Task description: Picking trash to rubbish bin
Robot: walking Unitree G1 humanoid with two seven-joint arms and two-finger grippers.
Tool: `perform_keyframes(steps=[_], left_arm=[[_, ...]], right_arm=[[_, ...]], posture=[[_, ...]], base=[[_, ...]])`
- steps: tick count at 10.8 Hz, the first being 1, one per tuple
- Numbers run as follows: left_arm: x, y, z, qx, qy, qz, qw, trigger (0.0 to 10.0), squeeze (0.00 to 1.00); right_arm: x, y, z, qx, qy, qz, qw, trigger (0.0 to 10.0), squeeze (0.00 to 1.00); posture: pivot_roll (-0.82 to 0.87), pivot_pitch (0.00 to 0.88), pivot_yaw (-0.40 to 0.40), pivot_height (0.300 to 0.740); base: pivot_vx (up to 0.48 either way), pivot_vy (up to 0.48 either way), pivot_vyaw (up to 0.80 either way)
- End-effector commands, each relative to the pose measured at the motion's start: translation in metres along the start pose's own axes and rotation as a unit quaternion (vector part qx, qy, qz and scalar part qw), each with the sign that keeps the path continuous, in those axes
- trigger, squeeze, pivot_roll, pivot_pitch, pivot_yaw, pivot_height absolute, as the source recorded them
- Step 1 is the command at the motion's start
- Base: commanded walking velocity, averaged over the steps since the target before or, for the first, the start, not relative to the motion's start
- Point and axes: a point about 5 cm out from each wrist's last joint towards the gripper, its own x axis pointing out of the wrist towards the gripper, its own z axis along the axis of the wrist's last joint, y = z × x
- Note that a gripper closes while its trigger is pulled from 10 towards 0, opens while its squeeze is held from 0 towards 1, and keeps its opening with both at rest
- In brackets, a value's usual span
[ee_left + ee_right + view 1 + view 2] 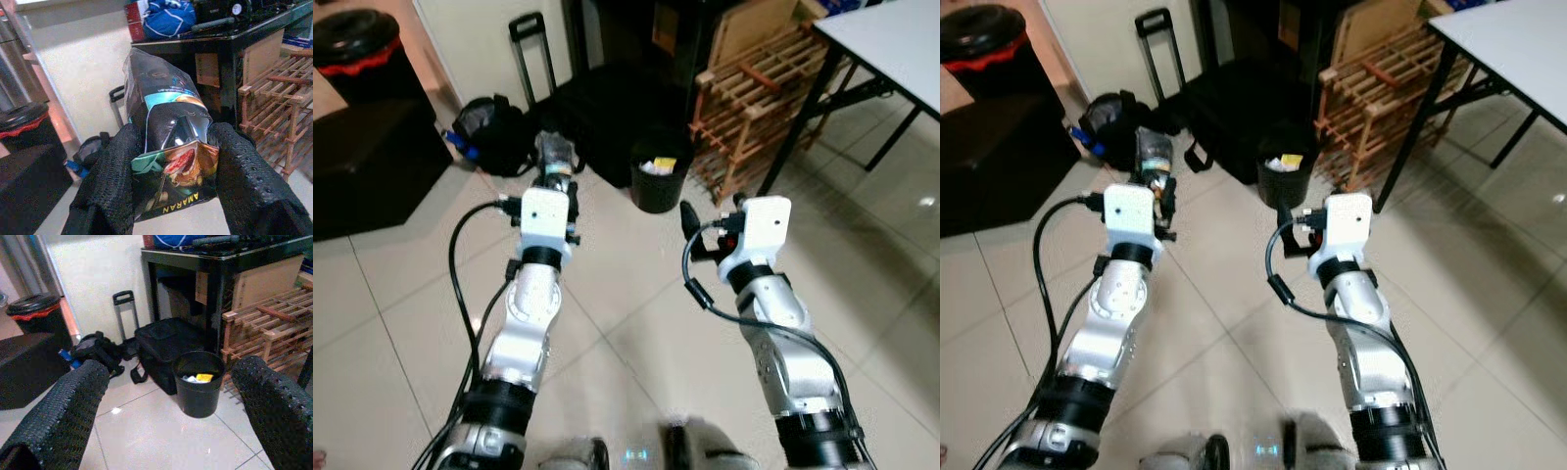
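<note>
My left gripper [173, 161] is shut on a shiny dark snack packet [168, 147] with teal and orange print, held upright in the air above the tiled floor; the same packet [554, 157] shows beyond the white left wrist. A small black rubbish bin [658, 178] stands on the floor ahead, between the two arms, with white and yellow scraps inside [198, 378]. My right gripper [171, 396] is open and holds nothing, raised and pointed toward the bin [197, 382]. The packet is left of the bin and short of it.
A black suitcase [168, 350] and a black backpack [494, 132] lie behind the bin. A wooden rack [759, 98] stands right of it, beside a white table [891, 39]. A dark cabinet [372, 166] and a larger black bin with a red liner [357, 44] are at left.
</note>
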Motion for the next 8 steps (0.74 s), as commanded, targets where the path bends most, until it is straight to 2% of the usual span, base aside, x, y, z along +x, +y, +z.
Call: perform_keyframes(steps=[1,3,8], left_arm=[[-0.0015,-0.0048,-0.0006,-0.002,0.004,-0.006,1.0,10.0,0.0],[-0.0009,-0.004,-0.0006,-0.002,0.004,-0.004,1.0,10.0,0.0],[-0.0005,-0.0026,-0.0004,-0.001,0.005,-0.003,1.0,10.0,0.0]], right_arm=[[-0.0025,-0.0062,-0.0021,0.006,0.008,-0.012,1.0,10.0,0.0],[-0.0017,-0.0057,-0.0025,0.009,0.011,-0.008,1.0,10.0,0.0],[-0.0013,-0.0038,-0.0031,0.008,0.014,-0.007,1.0,10.0,0.0]], posture=[[-0.02,0.239,0.039,0.74],[-0.02,0.24,0.037,0.74],[-0.02,0.242,0.039,0.74]], base=[[0.48,0.0,0.0],[0.48,0.0,-0.68],[0.48,0.0,0.0]])
